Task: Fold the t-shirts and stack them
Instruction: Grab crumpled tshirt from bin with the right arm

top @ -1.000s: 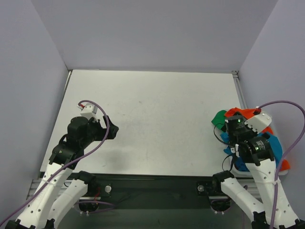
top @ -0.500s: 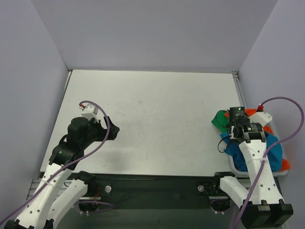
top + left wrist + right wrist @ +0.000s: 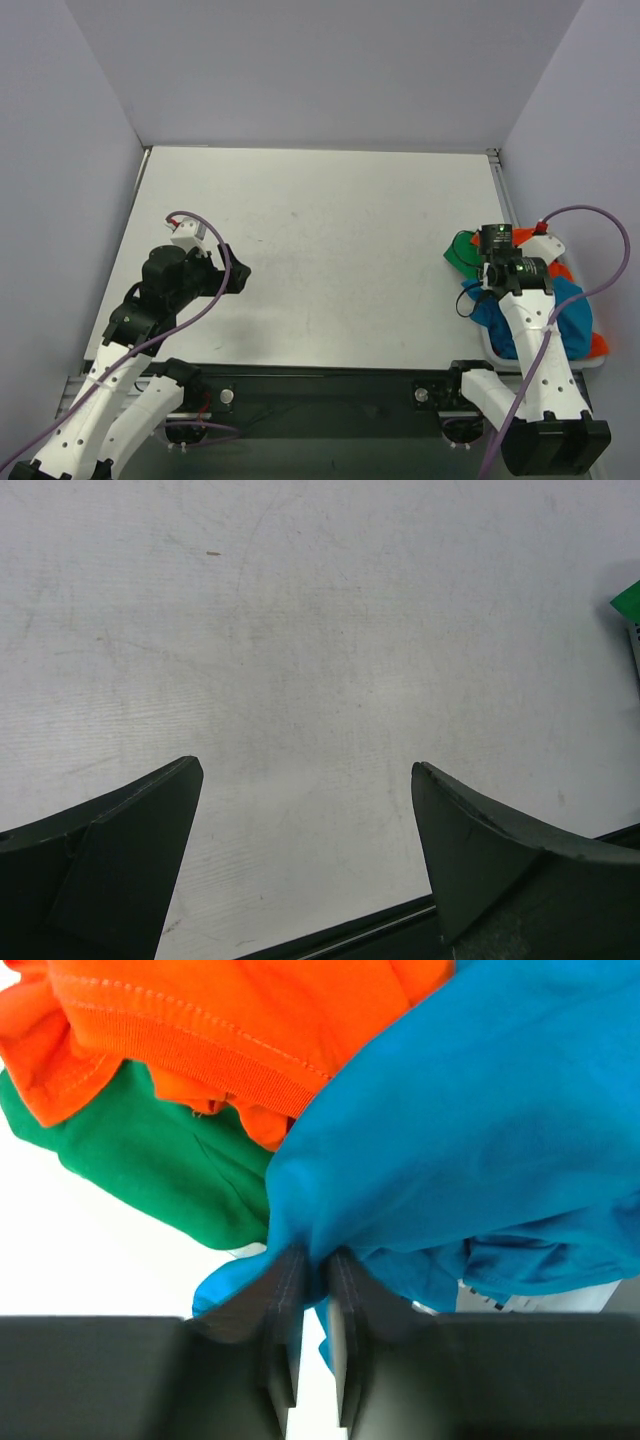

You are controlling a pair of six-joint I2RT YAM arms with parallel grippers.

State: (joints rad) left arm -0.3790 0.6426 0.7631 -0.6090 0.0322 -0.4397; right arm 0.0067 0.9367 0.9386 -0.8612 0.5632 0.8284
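Worktop: pale, scuffed, walled on three sides. Two arms are counted, one at each near corner, each trailing one purple cable.

T-shirts counted: three, one of each colour. All three are bunched in a single heap at the right edge of the worktop, none spread flat, none folded.
- teal-blue t-shirt: uppermost on the near side of the heap. In the top view it is draped under and beside the right wrist.
- orange-red t-shirt: crumpled against the teal-blue one, with a ribbed hem and a line of stitching visible. In the top view, scraps of it are seen at the far and near right of the heap.
- green t-shirt: tucked under the orange-red one, on the side of the heap towards the middle of the worktop, its edge hanging over the tray's rim.

A pale tray rim is seen under the near part of the heap. How much of the heap lies inside it cannot be told.

Right end effector: pointed down into the heap, fingers drawn narrow, and a fold of the teal-blue t-shirt is pinched between them.

Left end effector: held over bare worktop on the left side, well apart from the heap, fingers spread wide, nothing between them. One sliver of green cloth is caught at the right border of the left wrist view.
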